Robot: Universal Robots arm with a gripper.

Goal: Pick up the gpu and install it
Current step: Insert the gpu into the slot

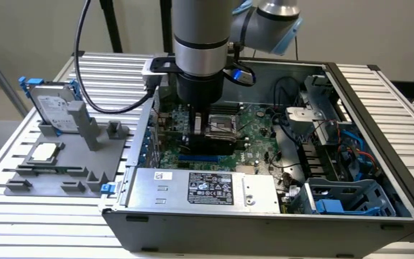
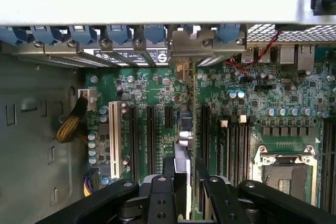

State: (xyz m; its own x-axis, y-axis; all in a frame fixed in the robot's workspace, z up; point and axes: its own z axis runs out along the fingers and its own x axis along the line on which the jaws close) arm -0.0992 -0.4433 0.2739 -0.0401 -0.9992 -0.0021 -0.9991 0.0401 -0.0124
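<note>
Clamping a thin, edge-on green gpu card (image 2: 194,124), a black metal gripper (image 2: 184,167) works inside an open grey computer case (image 1: 214,233) over the green motherboard (image 1: 254,156).

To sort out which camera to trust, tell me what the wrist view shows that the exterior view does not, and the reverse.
Wrist view alone: the braided cable along the case's inner wall and the row of blue slot latches.
Exterior view alone: the hard drive, standing in the gray holder, and the blue-handled drive cage.
Both: the gripper over the green motherboard, and the CPU socket.
</note>
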